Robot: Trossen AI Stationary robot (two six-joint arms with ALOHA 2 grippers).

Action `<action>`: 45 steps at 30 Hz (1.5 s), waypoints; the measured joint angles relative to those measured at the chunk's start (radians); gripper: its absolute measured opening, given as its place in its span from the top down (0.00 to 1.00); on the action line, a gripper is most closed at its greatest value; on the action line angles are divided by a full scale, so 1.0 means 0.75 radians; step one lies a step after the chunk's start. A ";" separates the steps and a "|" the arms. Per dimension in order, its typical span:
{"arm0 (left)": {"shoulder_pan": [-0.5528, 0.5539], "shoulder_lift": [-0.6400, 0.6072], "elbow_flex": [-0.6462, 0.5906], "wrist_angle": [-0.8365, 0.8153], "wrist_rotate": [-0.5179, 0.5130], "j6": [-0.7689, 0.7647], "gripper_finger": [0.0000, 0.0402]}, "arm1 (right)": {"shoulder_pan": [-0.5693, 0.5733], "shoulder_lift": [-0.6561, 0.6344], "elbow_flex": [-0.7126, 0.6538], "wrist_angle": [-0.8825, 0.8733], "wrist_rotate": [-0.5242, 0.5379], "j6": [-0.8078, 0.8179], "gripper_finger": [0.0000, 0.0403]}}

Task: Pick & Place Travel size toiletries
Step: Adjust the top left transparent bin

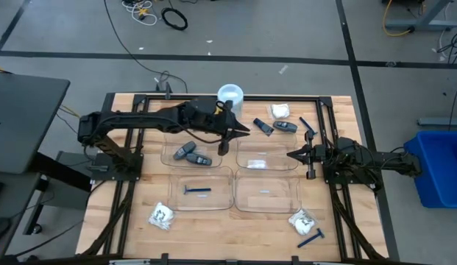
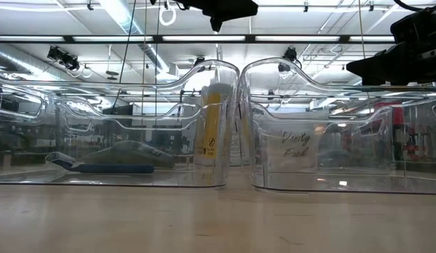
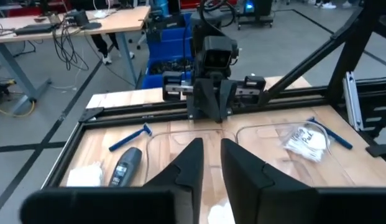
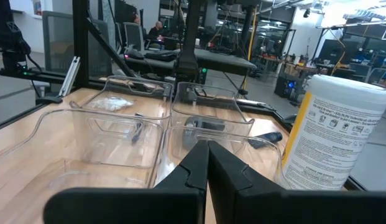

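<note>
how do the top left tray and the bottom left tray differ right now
The top left tray holds two grey sticks; the bottom left tray holds one blue razor. The left gripper hangs by the top left tray's far corner, fingers slightly parted and holding nothing, while no gripper is near the bottom left tray. The sticks lie askew; the razor lies straight along its tray. Both trays are clear plastic and sit one behind the other on the table.

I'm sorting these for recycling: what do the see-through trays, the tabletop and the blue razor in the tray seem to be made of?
The clear rectangular trays look like thin glossy moulded plastic: transparent, rounded rims, glare. The pale tabletop looks like matt jointed wood, with visible plank grain. The thin blue disposable razor seems to be coloured plastic, though it shows too small to be certain.
</note>
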 joint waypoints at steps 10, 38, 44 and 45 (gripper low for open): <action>0.000 -0.001 0.001 -0.142 -0.027 0.000 0.96 | 0.000 0.000 0.000 0.000 0.000 0.000 0.97; -0.003 -0.134 0.002 -0.987 -0.105 0.084 0.96 | 0.000 -0.001 0.000 0.002 0.002 0.000 0.97; -0.003 -0.228 -0.004 -1.113 -0.129 0.083 0.99 | 0.000 -0.001 0.000 0.001 0.001 0.000 0.97; -0.003 -0.237 -0.004 -1.128 -0.142 0.082 0.99 | 0.000 -0.001 0.000 0.001 0.001 0.000 0.97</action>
